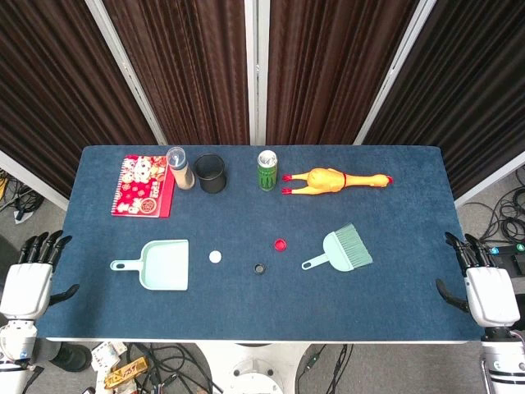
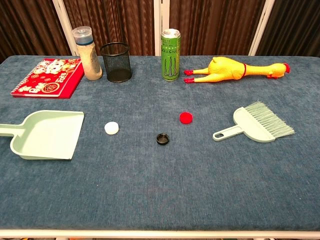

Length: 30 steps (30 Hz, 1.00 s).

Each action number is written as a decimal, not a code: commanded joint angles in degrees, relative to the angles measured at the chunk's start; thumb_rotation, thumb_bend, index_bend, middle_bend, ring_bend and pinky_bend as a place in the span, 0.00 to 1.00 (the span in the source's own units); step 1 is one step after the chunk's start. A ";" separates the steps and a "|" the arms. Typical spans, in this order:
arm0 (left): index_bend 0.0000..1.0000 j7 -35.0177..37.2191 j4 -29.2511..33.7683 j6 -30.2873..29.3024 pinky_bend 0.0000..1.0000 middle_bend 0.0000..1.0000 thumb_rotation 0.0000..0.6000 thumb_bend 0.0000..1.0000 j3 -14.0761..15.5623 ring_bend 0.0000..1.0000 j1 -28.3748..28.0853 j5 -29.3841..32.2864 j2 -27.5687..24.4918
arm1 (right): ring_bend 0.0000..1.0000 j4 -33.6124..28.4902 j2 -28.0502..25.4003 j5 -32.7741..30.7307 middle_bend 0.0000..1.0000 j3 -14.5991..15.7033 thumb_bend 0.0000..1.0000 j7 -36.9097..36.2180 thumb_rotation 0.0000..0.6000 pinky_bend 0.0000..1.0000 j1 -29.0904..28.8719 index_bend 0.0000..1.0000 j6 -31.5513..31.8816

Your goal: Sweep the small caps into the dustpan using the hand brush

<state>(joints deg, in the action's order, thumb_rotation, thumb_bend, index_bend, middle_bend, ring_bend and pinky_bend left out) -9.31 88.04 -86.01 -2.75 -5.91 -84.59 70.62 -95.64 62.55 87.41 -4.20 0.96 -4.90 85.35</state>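
Observation:
Three small caps lie mid-table: a white cap (image 1: 215,256) (image 2: 111,128), a black cap (image 1: 260,268) (image 2: 162,139) and a red cap (image 1: 280,244) (image 2: 186,117). A mint dustpan (image 1: 164,264) (image 2: 45,134) sits left of them, its mouth facing right. The mint hand brush (image 1: 343,249) (image 2: 255,124) lies to their right, bristles pointing away to the right. My left hand (image 1: 31,275) hangs off the table's left edge, fingers apart, holding nothing. My right hand (image 1: 484,283) is off the right edge, also empty with fingers spread. Neither hand shows in the chest view.
Along the far side stand a red notebook (image 1: 143,197), a spice bottle (image 1: 180,167), a black mesh cup (image 1: 210,173), a green can (image 1: 267,170) and a yellow rubber chicken (image 1: 332,180). Blue cloth covers the table (image 1: 246,312).

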 commanded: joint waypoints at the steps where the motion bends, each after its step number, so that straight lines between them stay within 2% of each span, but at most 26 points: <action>1: 0.14 -0.25 -0.26 0.11 0.11 0.11 1.00 0.07 0.01 0.07 -0.03 0.05 0.18 | 0.08 0.08 0.15 -0.12 0.22 0.15 0.22 0.03 1.00 0.20 -0.01 0.07 -0.26; 13: 0.14 -0.70 0.45 1.03 0.11 0.11 1.00 0.07 -0.41 0.07 -0.96 -0.34 -0.63 | 0.08 -0.19 -0.10 0.83 0.24 0.39 0.22 -1.12 1.00 0.20 -1.42 0.08 -2.22; 15: 0.14 -0.79 0.72 1.17 0.11 0.11 1.00 0.07 -0.64 0.07 -1.19 -0.30 -0.88 | 0.08 -0.23 -0.59 1.37 0.26 0.47 0.23 -0.69 1.00 0.20 -3.02 0.10 -4.70; 19: 0.14 -1.17 1.15 1.33 0.11 0.11 1.00 0.07 -0.83 0.07 -1.62 -0.63 -1.11 | 0.08 -0.64 -0.65 3.04 0.30 -0.25 0.23 1.76 1.00 0.20 -8.05 0.19 -10.84; 22: 0.14 -1.36 1.39 1.31 0.11 0.11 1.00 0.07 -0.64 0.07 -1.59 -0.79 -1.26 | 0.08 -0.51 0.39 4.23 0.31 -0.84 0.23 4.11 1.00 0.20 -12.70 0.21 -16.56; 26: 0.14 -1.36 1.88 1.19 0.11 0.11 1.00 0.07 -0.50 0.07 -1.38 -0.69 -1.64 | 0.08 1.78 3.84 4.70 0.31 -1.47 0.23 8.11 1.00 0.20 -18.29 0.22 -23.45; 30: 0.15 -1.51 2.18 1.09 0.11 0.11 1.00 0.07 -0.47 0.07 -1.26 -0.56 -1.74 | 0.08 5.61 9.23 4.86 0.32 -2.23 0.15 15.71 1.00 0.20 -21.96 0.25 -26.32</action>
<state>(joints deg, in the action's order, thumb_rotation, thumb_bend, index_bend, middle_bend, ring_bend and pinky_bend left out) -10.81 90.20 -84.92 -3.22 -7.17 -85.17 68.89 -92.89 67.92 91.71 -5.65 11.59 -24.25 61.06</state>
